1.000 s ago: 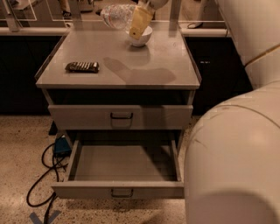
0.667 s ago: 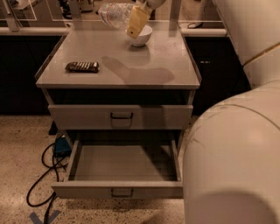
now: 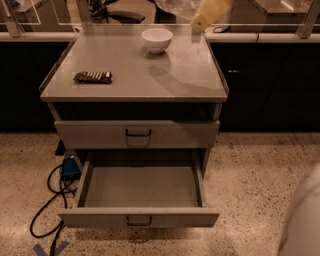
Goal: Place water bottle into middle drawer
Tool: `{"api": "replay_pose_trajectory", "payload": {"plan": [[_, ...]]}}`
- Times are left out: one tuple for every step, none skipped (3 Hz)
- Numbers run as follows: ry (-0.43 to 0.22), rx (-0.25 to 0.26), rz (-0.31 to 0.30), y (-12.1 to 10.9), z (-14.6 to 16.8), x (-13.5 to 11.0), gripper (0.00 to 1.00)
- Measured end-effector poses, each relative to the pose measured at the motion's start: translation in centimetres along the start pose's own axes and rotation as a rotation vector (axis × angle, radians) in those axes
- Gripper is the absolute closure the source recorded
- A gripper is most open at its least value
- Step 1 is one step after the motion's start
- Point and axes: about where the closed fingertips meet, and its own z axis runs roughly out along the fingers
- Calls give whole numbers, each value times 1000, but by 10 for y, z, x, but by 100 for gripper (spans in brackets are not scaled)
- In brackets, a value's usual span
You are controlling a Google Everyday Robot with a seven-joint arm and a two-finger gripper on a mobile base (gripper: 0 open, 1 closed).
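The water bottle [image 3: 176, 7] is clear and only partly visible at the top edge, in the air above the cabinet's back. My gripper [image 3: 199, 20] with its yellowish finger [image 3: 212, 11] is shut on the bottle, just right of and above the white bowl [image 3: 157, 39]. The middle drawer [image 3: 140, 218] is pulled fully open below, with its grey inside bare. The drawer front one tier above [image 3: 137, 134] is closed.
A dark flat snack packet [image 3: 93, 76] lies on the left of the cabinet top [image 3: 135, 80]. A blue box with black cables [image 3: 70, 167] lies on the floor at the cabinet's left. My pale arm body [image 3: 302, 222] fills the bottom right corner. Dark counters stand behind.
The gripper with the bottle has risen toward the top edge, uncovering the bowl. My arm body now takes up much less of the right side.
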Motion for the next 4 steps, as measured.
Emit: {"api": "replay_pose_trajectory", "payload": {"plan": [[-29, 71, 80, -2, -82, 66, 100], [-40, 75, 71, -3, -76, 60, 100], [-91, 142, 37, 20, -111, 61, 100], [-191, 185, 3, 65, -133, 47, 100]]}}
